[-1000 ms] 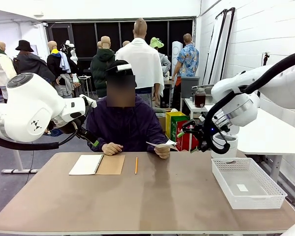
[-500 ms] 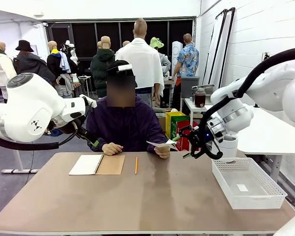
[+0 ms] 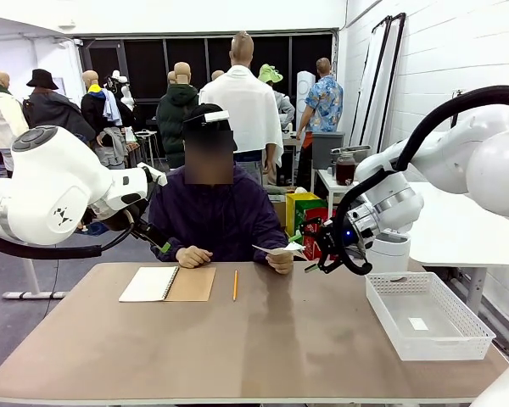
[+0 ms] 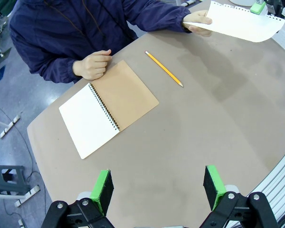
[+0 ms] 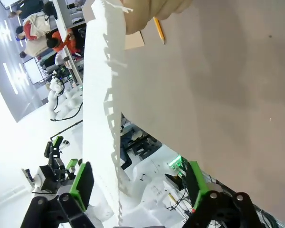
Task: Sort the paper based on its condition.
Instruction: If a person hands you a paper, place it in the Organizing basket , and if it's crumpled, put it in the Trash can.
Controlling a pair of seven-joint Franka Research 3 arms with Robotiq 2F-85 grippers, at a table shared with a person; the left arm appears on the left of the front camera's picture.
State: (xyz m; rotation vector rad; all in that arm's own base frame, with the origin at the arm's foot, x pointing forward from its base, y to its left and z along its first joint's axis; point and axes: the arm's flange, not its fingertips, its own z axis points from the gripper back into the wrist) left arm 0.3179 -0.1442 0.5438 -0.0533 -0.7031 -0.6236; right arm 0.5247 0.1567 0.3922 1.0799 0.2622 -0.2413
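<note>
A person at the far side holds out one white sheet of paper [image 3: 279, 248] in one hand, just above the table. In the left wrist view the paper [image 4: 242, 21] shows its ragged hole edge. My right gripper [image 3: 310, 247] is at the sheet's free end. In the right wrist view the paper [image 5: 102, 95] stands edge-on between the open green pads [image 5: 83, 183], nearer one pad and untouched by either. My left gripper [image 4: 157, 187] hangs open high above the table with nothing in it.
An open spiral notebook [image 3: 166, 284] with a brown cover and a yellow pencil [image 3: 235, 285] lie at the far left-centre by the person's other hand [image 3: 192, 256]. A white lattice basket [image 3: 382, 312] stands at the right edge with a small white scrap inside.
My right gripper has moved left and slightly down towards the held-out sheet, and its jaws now straddle the paper's edge. The left arm, the person and the notebook have not moved.
</note>
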